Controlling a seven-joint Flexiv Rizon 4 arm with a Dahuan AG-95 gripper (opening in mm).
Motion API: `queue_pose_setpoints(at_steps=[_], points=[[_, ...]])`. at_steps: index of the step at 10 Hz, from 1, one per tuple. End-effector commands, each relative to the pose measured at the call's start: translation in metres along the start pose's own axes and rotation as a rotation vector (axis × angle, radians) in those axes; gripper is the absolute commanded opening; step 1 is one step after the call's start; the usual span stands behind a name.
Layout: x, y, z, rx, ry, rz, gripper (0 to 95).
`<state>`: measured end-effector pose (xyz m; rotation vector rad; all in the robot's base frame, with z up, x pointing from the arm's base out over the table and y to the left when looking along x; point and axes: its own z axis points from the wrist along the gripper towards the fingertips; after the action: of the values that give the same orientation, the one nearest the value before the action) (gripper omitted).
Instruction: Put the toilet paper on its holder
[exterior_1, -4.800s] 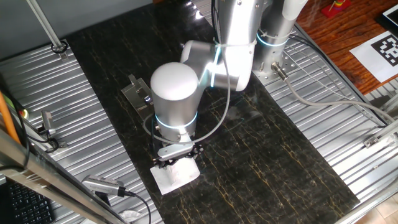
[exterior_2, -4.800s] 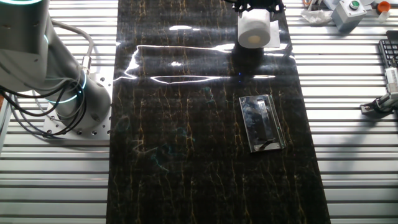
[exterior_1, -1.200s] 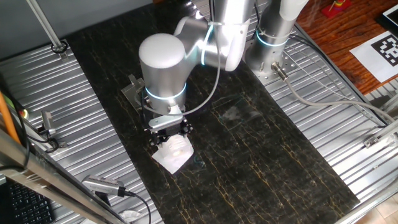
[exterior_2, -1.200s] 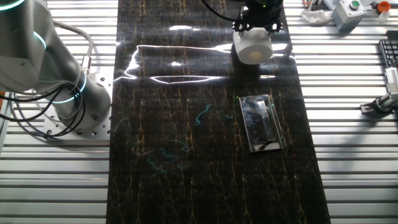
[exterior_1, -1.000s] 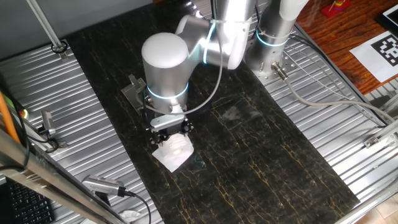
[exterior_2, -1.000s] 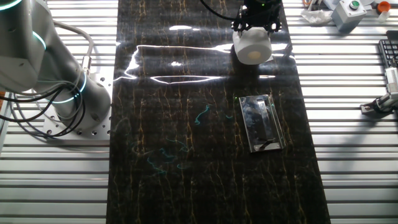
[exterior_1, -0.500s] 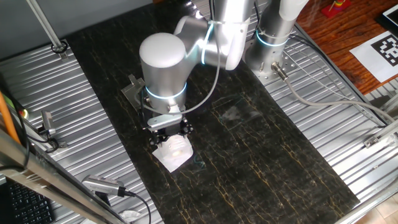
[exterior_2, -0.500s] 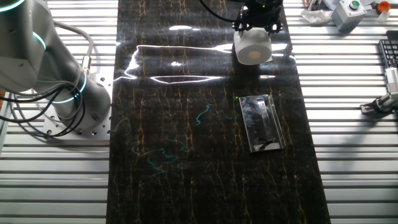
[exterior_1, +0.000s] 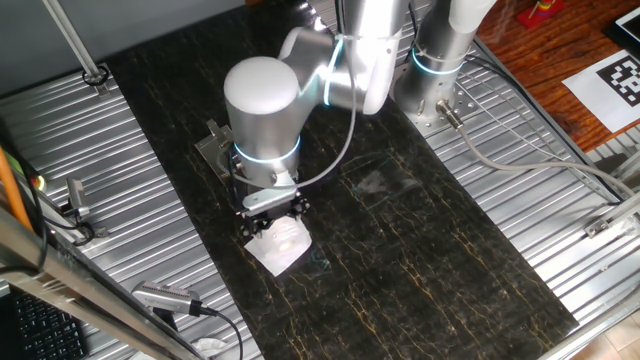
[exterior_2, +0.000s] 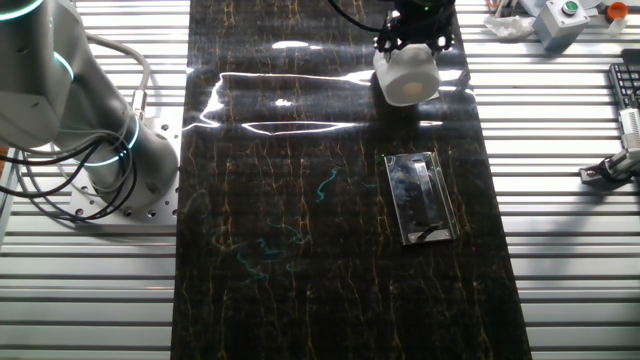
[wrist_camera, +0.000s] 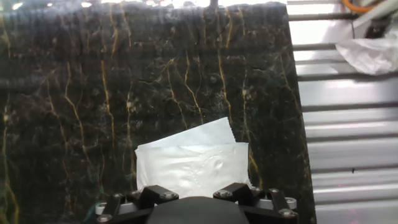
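The toilet paper (exterior_2: 407, 78) is a white roll, held just above the dark marble mat at its far end. It also shows in one fixed view (exterior_1: 280, 240) and in the hand view (wrist_camera: 193, 167), with its loose sheet hanging out in front. My gripper (exterior_2: 415, 38) is shut on the roll from above; its black fingers (wrist_camera: 155, 195) flank the roll. The holder (exterior_2: 421, 197), a grey metal plate with a peg, lies flat on the mat, apart from the roll. In one fixed view only a corner of the holder (exterior_1: 212, 148) shows behind my arm.
The round robot base (exterior_2: 125, 190) stands at the mat's left side. Ribbed metal table (exterior_2: 570, 260) runs along both sides of the mat. A grey button box (exterior_2: 560, 18) and crumpled white plastic (wrist_camera: 373, 53) lie beyond the mat's edge.
Since 4.8 s ago the gripper has lifted the roll and carried it a little toward the holder. Over the last second it has barely moved.
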<state>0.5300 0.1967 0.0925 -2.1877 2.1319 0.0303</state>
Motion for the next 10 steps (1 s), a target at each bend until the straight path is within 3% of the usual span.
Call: queue_pose_setpoints(at_steps=[1, 10], points=[[-0.0004, 0.0015, -0.0019, -0.01, -0.015, -0.01, 0.0], [0.0021, 0.0014, -0.0021, -0.008, -0.039, -0.032, 0.0]])
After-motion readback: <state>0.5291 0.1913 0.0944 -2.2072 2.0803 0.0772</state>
